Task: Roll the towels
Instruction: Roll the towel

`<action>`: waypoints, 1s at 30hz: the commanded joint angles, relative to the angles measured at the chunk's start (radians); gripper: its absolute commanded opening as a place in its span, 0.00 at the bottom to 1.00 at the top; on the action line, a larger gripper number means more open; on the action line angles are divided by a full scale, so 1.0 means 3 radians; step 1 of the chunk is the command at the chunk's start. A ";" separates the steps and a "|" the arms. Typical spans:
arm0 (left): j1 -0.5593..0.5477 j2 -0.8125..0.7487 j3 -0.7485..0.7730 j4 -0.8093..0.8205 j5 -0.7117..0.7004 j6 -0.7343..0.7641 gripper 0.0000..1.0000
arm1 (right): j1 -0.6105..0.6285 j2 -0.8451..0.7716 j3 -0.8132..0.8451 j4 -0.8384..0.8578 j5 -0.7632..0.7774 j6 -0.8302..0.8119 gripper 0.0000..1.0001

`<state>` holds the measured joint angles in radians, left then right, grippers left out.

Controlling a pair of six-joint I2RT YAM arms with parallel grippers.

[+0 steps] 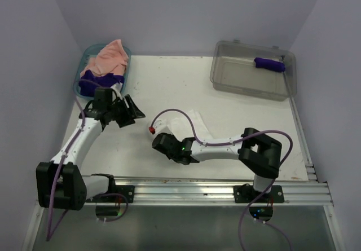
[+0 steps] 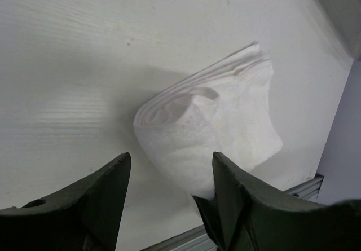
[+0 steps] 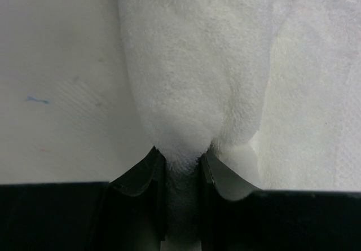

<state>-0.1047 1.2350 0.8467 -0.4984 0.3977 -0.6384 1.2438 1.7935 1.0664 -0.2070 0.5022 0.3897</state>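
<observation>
1. A metal rail (image 1: 197,186) runs along the near edge of the table (image 1: 169,82), with both arm bases bolted to it.
2. The right gripper (image 1: 169,146) lies low over the table, left of its own base. In the right wrist view the right gripper (image 3: 180,155) has its fingers pinched on a fold of the white towel (image 3: 197,65), with only a thin wad of cloth between them.
3. The white towel (image 1: 177,124) lies on the table just beyond the right gripper, about mid-table. A purple cable loops over it. In the left wrist view the white towel (image 2: 220,121) is a loose, partly rolled bundle. Its end shows curled layers, and stacked edges stick out at the far side.
4. The left gripper (image 1: 127,113) is left of the towel and clear of it in the top view. In its own view the left gripper (image 2: 170,158) has its fingers spread wide with nothing between them. The towel sits ahead of them. One finger overlaps the towel's lower edge in that view, and I cannot tell whether they touch.
5. At the far left corner stands a teal basket (image 1: 129,59). A peach towel (image 1: 107,59) is heaped in it, and a purple towel (image 1: 98,83) is bunched at its near end, just behind the left gripper.
6. At the far right is a clear grey bin (image 1: 225,76). A purple roll (image 1: 269,64) lies inside it by the back wall.
</observation>
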 commanded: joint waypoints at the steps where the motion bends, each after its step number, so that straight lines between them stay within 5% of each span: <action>1: 0.0617 -0.0398 0.0005 -0.0394 -0.0078 0.0266 0.63 | 0.0098 0.0234 0.0377 0.0092 -0.0875 -0.0169 0.00; 7: 0.0860 -0.0705 -0.0040 -0.0747 -0.0027 0.0471 0.65 | -0.0040 0.0102 0.0434 0.0306 -0.1871 0.0209 0.00; 14: 0.0865 -0.1268 -0.0373 -0.0589 0.0146 0.0282 0.67 | -0.0556 -0.0072 -0.0062 0.1230 -0.2925 0.1317 0.00; 30: 0.0570 -0.1422 -0.0623 -0.0145 0.0653 0.0206 0.67 | -0.1247 0.0229 -0.1274 0.3532 -0.3954 0.2781 0.00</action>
<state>0.1089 0.7956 0.6994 -0.6426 0.5350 -0.5423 0.8860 1.8282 0.7155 0.6811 -0.5892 1.1046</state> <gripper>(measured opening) 0.671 0.245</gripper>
